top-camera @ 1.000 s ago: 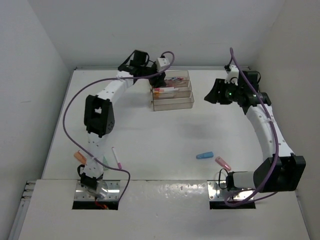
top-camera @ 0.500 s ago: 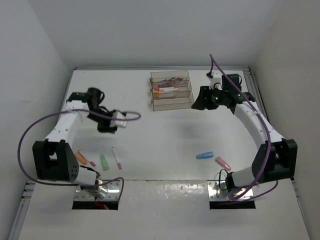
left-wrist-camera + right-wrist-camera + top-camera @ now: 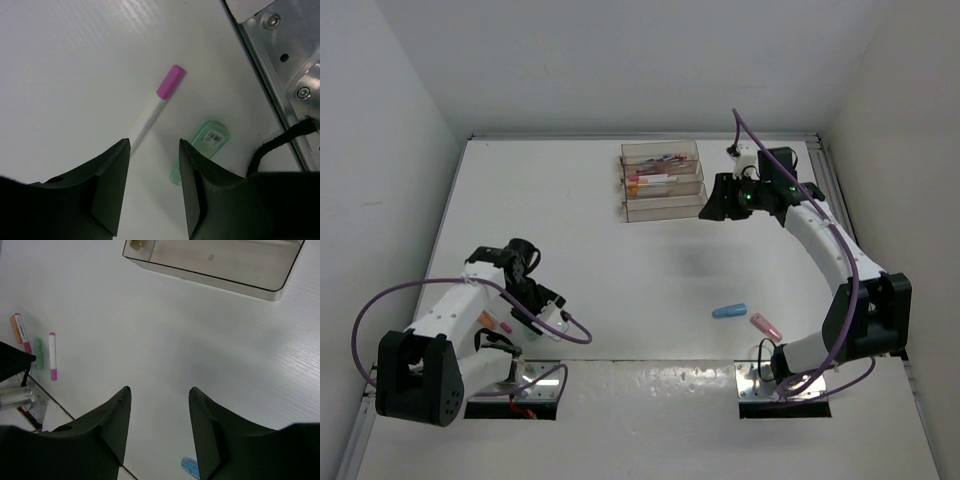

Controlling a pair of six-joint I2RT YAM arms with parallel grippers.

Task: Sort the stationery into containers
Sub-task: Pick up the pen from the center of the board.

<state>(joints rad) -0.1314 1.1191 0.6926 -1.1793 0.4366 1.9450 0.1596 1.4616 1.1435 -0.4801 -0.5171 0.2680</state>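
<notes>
The three clear trays [image 3: 663,182] stand in a stepped row at the back middle; the two rear ones hold pens. My left gripper [image 3: 544,302] is open and empty, low over the near-left table. In its wrist view the open gripper [image 3: 152,144] sits just short of a white pen with a pink cap [image 3: 159,102], with a stubby green piece [image 3: 202,151] beside the right finger. My right gripper [image 3: 713,207] is open and empty, hovering right of the front tray [image 3: 215,262]. A blue piece [image 3: 729,310] and a pink piece [image 3: 766,325] lie near right.
An orange item [image 3: 483,319] and a pink-capped marker lie by the left arm's base, also in the right wrist view [image 3: 16,326]. The metal base plate [image 3: 280,60] lies close to the green piece. White walls enclose the table on three sides.
My left arm swung from the trays down to the near-left, over the pink-capped pen and green piece. My right gripper moved left toward the front tray.
</notes>
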